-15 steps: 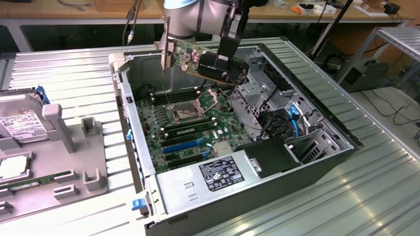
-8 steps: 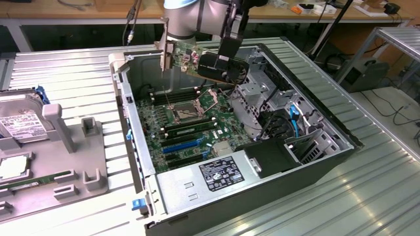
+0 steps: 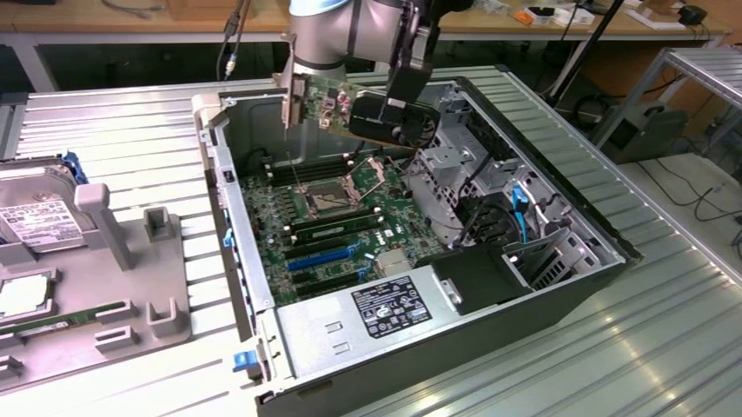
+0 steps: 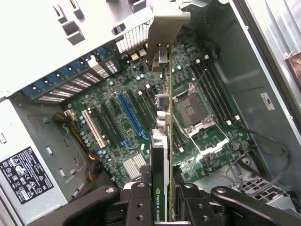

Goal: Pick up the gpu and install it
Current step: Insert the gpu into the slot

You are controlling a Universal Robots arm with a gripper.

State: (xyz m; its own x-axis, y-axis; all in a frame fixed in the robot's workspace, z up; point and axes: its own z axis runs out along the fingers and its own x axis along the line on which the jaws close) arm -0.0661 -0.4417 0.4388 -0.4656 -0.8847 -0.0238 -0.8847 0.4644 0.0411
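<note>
One black two-fingered gripper (image 3: 392, 102) hangs over the far end of the open black-and-silver desktop computer case (image 3: 603, 248), as the exterior view shows it. Its fingers (image 4: 140, 198) are closed partway and pinch the gpu (image 3: 334, 102), a thin flat card with a green circuit board, a dark face and a narrow silver metal bracket along one end. The gpu is held on edge in the air above the inside of the case and is not seated in any slot.

In the wrist view the card runs edge-on out from between the fingers. It passes over the large green motherboard (image 4: 117, 136) on the case floor, and its bracket end is nearest the case's perforated wall. Below it on the board are a long blue expansion slot (image 4: 130, 114) on one side and a square processor socket with a silver frame (image 4: 190, 110) on the other. A boxy silver power supply with a black label (image 3: 383, 314) fills the near end of the case.

Outside the case, toward the exterior view's left, stands a grey moulded fixture (image 3: 128, 287). It carries a boxy silver hard drive with a white label (image 3: 41, 221) and a slim green memory stick (image 3: 64, 322). Case and fixture both rest on a ribbed silver metal table (image 3: 661, 321).
</note>
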